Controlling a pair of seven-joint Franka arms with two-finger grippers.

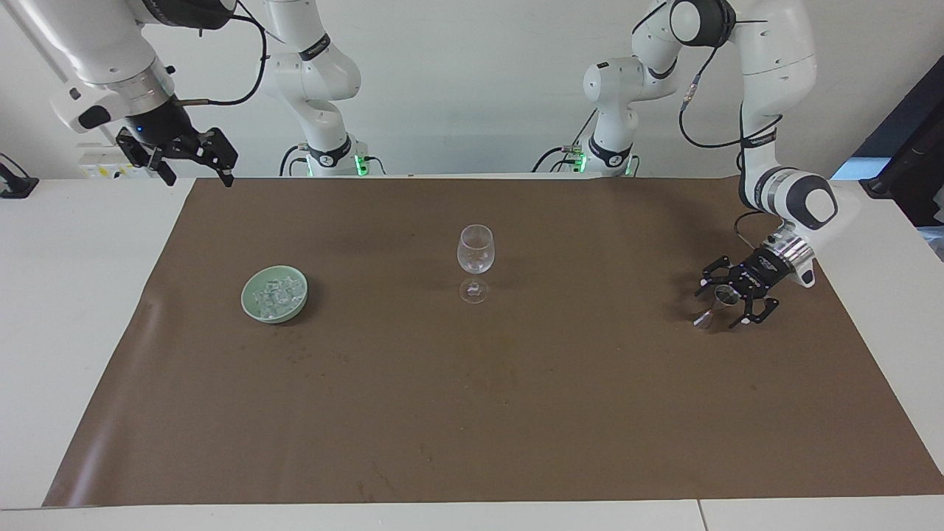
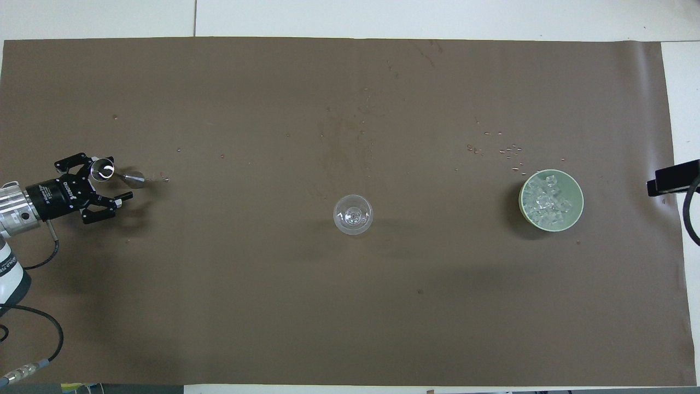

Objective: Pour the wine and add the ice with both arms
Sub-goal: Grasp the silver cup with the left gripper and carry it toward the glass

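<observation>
The left end effector is being held low over the brown mat near the worktop's edge at the left arm's end, its fingers spread open around a small metal jigger that is standing upright on the mat. The right end effector is being kept raised and open over the worktop's edge at the right arm's end, waiting. The wine glass is standing upright at the mat's middle. The ice is being held in a pale green bowl toward the right arm's end.
</observation>
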